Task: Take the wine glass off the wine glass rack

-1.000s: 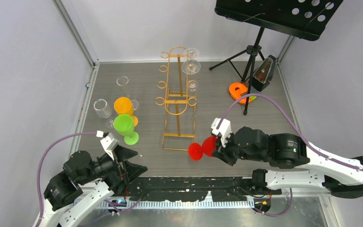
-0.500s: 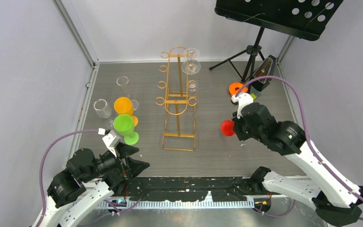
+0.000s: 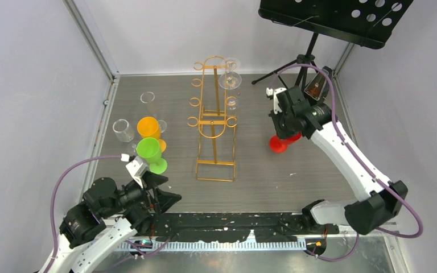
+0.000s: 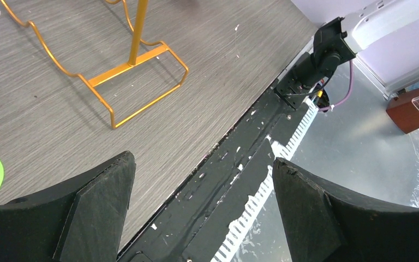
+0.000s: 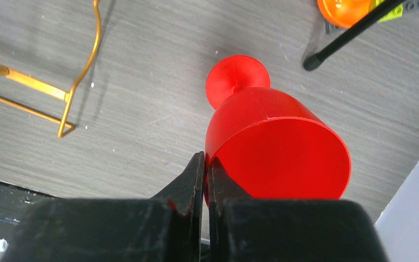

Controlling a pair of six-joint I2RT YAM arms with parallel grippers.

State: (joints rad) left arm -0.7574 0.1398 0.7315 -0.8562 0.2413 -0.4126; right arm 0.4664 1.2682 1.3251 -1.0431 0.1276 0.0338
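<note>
On the grey desk (image 3: 262, 176), the right end effector (image 5: 205, 164) is clamped on the rim of the red wine glass (image 5: 273, 142), at 3 o'clock from the wine glass rack (image 3: 216, 122). The left end effector (image 4: 202, 183) gapes wide, empty.

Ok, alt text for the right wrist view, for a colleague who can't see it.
The right gripper pinches the rim of a red wine glass, its foot toward the grey wood-grain table. The base of the gold wire rack shows at left; an orange object and a black tripod leg sit at top right.
</note>
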